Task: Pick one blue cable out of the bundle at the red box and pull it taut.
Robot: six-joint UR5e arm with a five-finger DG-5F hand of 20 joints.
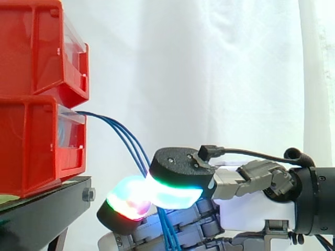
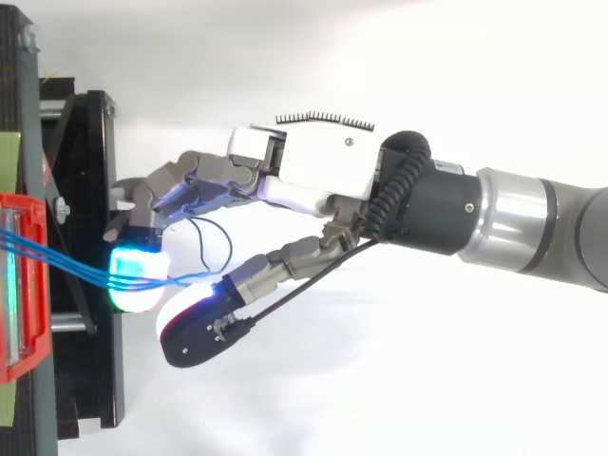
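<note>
Three thin blue cables [image 1: 123, 133] leave the front of the lower red box [image 1: 36, 141] and slope down to the right as one bundle. My hand [image 2: 323, 171] reaches in from the right, its fingers pointing at the box. The bundle runs between the thumb's green-glowing pad [image 1: 178, 183] and a red-white glowing fingertip [image 1: 128, 204], then drops below the hand. From above, the cables [image 2: 66, 261] cross a cyan-glowing fingertip [image 2: 135, 280] and loop back at the thumb tip [image 2: 204, 318]. The hand is shut on the bundle; I cannot tell whether one cable is separated.
A second red bin [image 1: 36, 47] is stacked on the lower box. Both stand on a black stand [image 1: 47, 209] whose edge lies just left of the fingertips. A white curtain hangs behind.
</note>
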